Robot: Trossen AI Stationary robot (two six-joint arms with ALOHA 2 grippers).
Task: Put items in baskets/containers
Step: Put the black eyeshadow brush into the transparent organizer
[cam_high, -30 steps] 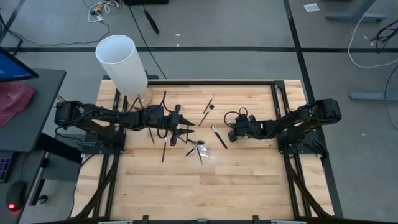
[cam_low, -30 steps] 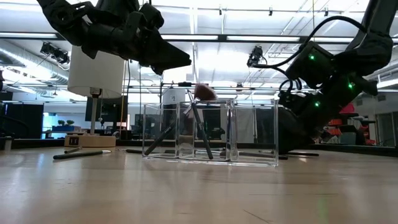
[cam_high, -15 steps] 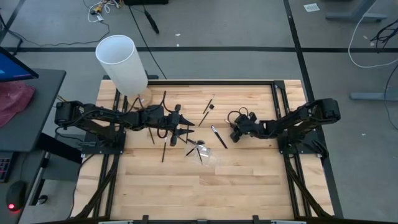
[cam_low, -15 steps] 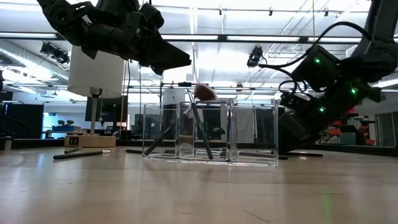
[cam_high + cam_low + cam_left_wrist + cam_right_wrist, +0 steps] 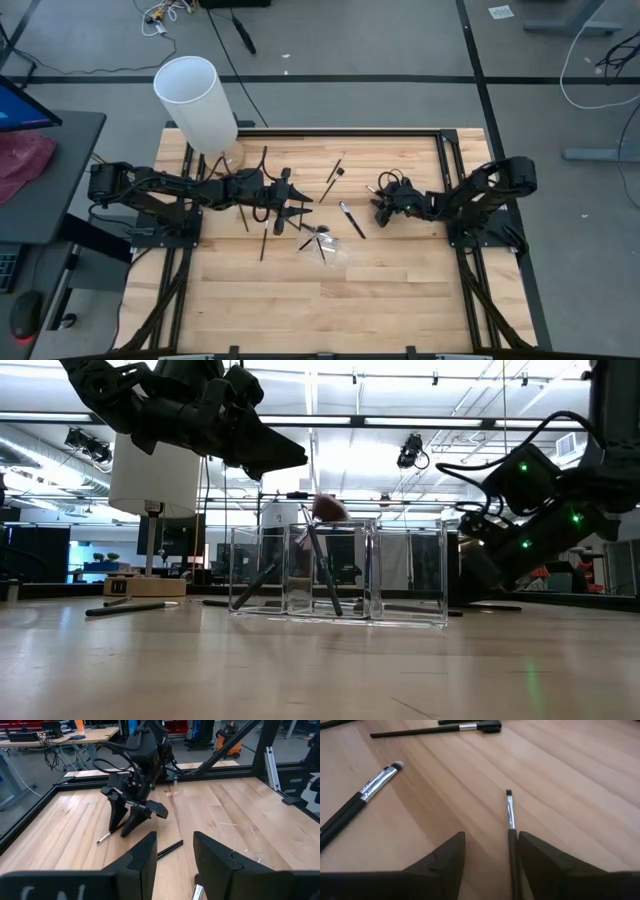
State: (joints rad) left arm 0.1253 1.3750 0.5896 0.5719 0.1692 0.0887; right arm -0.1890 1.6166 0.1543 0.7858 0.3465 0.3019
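Here the right gripper (image 5: 490, 852) hangs low over the table (image 5: 400, 290) with fingers spread and empty, a slim brush (image 5: 510, 827) lying between them, while the left gripper (image 5: 298, 213) waits parted and empty beside the clear holder (image 5: 338, 572), which holds a few brushes (image 5: 318, 565).

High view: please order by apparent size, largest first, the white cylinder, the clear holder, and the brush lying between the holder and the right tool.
1. White cylinder: clearly largest, though it stands tall, so nearer the overhead camera.
2. Clear holder and brush: both small; the holder's edges barely show against the wood, so I cannot rank these two.
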